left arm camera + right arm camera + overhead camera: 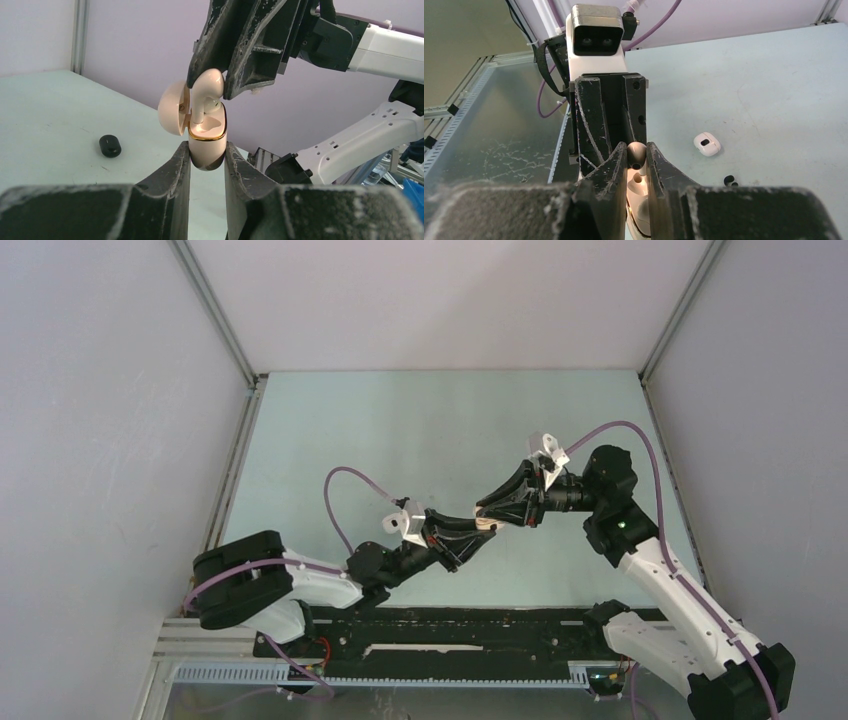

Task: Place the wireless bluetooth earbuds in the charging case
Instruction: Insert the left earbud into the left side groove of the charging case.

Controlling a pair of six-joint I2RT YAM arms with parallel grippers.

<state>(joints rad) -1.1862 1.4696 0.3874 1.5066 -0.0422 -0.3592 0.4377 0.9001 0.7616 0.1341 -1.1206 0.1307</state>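
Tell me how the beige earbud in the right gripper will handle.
The beige earbud looks glossy and rounded, so it could slip between the right gripper's fingers. Being tiny, it is probably light, and its stem may tilt easily.

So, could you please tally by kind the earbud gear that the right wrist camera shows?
Charging cases: 2 (beige case, held; white case, lying loose)
Earbuds: 3 (beige earbud, held; black earbuds, two tiny loose pieces, judged to be earbuds)
Total: 5
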